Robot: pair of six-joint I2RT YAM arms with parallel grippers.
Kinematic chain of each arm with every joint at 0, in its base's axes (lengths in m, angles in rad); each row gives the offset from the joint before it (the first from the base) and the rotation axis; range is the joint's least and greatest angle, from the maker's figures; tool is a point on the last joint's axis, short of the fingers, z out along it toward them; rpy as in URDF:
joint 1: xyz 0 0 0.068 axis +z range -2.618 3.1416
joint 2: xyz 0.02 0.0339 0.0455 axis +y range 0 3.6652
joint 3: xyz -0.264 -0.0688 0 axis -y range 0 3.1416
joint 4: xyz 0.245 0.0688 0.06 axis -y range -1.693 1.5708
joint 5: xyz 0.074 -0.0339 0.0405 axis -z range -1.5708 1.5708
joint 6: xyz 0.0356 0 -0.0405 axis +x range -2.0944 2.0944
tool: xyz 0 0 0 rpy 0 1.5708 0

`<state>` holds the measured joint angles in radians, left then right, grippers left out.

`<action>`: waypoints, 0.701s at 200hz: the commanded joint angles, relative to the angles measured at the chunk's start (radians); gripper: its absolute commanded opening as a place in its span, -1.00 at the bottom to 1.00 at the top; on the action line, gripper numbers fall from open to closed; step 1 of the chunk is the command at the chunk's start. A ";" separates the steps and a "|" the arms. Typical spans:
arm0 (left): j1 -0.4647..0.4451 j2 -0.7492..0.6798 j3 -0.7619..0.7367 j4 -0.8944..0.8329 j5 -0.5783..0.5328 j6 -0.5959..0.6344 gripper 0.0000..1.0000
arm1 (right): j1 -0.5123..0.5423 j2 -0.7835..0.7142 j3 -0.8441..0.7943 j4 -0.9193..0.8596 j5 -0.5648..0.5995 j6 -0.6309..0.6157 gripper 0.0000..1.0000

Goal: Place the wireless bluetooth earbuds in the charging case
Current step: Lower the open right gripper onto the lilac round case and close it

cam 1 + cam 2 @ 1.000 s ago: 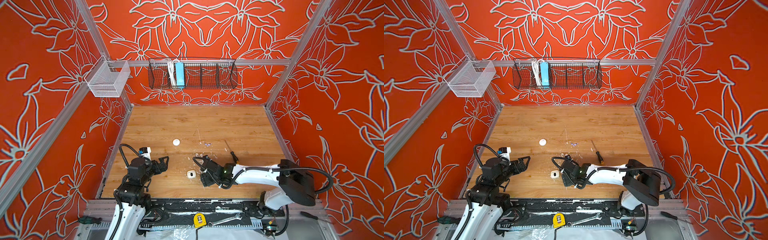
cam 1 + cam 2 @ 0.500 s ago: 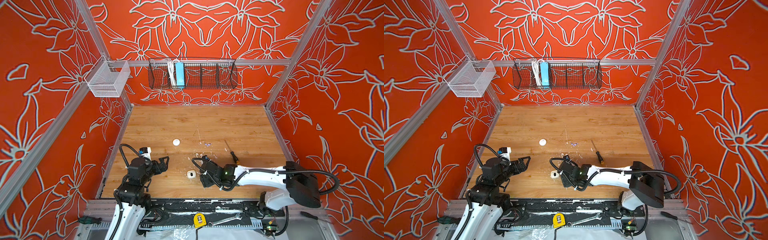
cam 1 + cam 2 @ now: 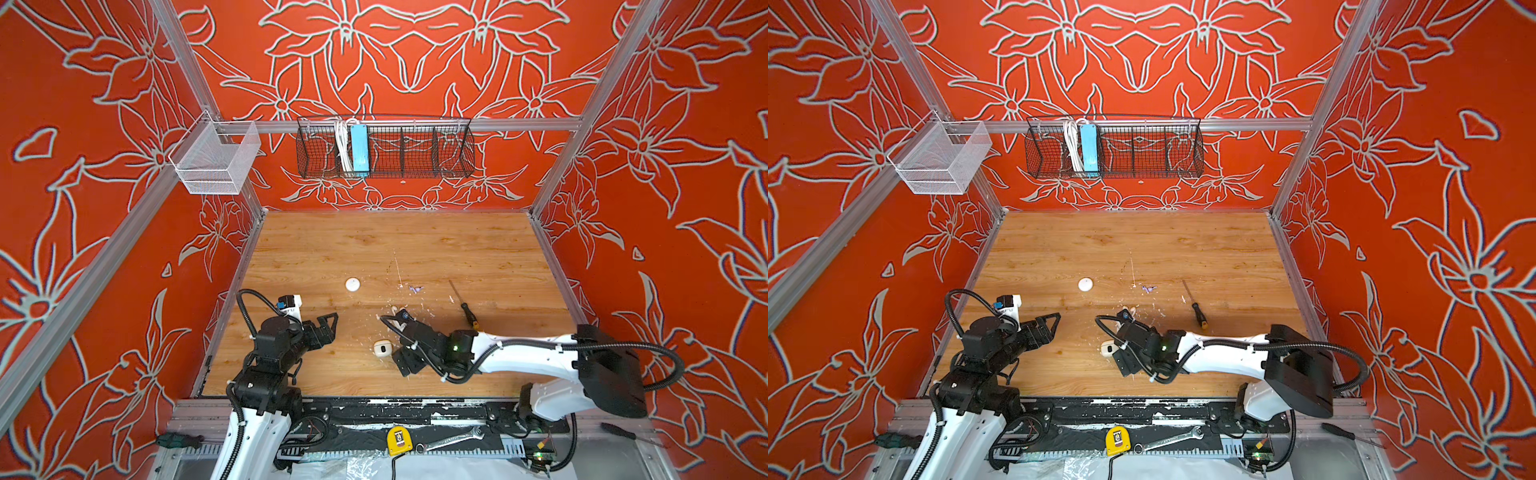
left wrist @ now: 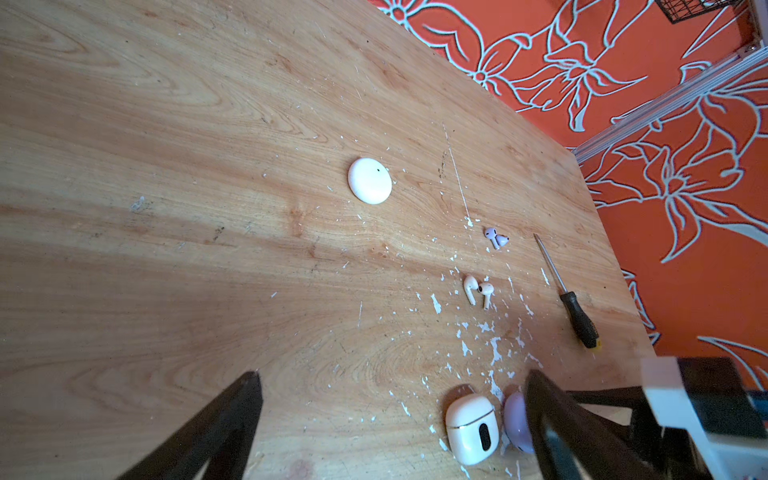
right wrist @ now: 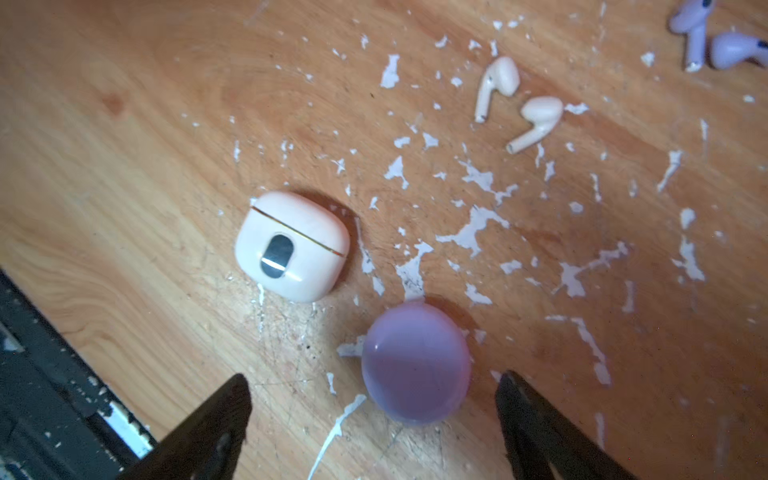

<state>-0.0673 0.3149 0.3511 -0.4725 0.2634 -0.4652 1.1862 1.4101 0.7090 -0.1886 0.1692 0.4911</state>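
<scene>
In both top views, my first concern is crowding. The right gripper (image 3: pixel 401 350) sits just beside the cream rounded-square plastic charging case (image 3: pixel 381 348) at near centre of the wooden table (image 3: pixel 415 245), so a careless sweep would shove it. The right arm lies low and stretched leftward, and the left arm is folded at near left with the left gripper (image 3: pixel 328 326) well apart from everything. In the left wrist view, the two cream stemmed earbuds (image 4: pixel 469 284) and two lavender stemmed earbuds (image 4: pixel 502 240) lie loose farther back among white paint flecks (image 4: pixel 494 349), which could be mistaken for buds. The left jaws stand apart, empty. In the right wrist view, both near cases look shut, so I judge no bud can go in yet. A squeeze on the smooth lavender round domed case (image 5: pixel 415 361) may squirt it against the cream one. The right jaws stand wide, flanking it and touching nothing.
</scene>
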 commanded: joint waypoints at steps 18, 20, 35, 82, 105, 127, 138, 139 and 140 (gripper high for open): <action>-0.005 -0.042 -0.011 -0.021 -0.005 -0.007 0.95 | -0.020 -0.109 -0.072 0.065 -0.018 -0.102 0.97; -0.005 -0.044 -0.011 -0.022 -0.005 -0.008 0.95 | -0.020 -0.107 -0.067 0.051 -0.011 -0.104 0.97; -0.005 -0.050 -0.012 -0.025 -0.010 -0.010 0.95 | -0.019 -0.100 -0.062 0.008 0.015 -0.120 0.97; -0.004 -0.048 -0.013 -0.027 -0.012 -0.010 0.95 | -0.037 -0.023 -0.065 0.032 -0.028 -0.144 0.97; -0.005 -0.053 -0.015 -0.028 -0.011 -0.011 0.95 | -0.049 0.024 -0.025 0.008 -0.058 -0.157 0.97; -0.005 -0.053 -0.014 -0.028 -0.009 -0.010 0.95 | -0.067 0.067 -0.012 0.007 -0.080 -0.150 0.97; -0.005 -0.053 -0.014 -0.028 -0.010 -0.012 0.95 | -0.075 0.089 -0.001 0.005 -0.097 -0.145 0.97; -0.005 -0.053 -0.014 -0.028 -0.010 -0.011 0.95 | -0.076 0.091 0.000 0.004 -0.098 -0.145 0.96; -0.005 -0.053 -0.015 -0.028 -0.009 -0.011 0.95 | -0.076 0.091 0.000 0.004 -0.098 -0.145 0.96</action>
<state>-0.0673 0.2733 0.3450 -0.4900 0.2588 -0.4702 1.1278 1.4609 0.6682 -0.1650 0.1123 0.3500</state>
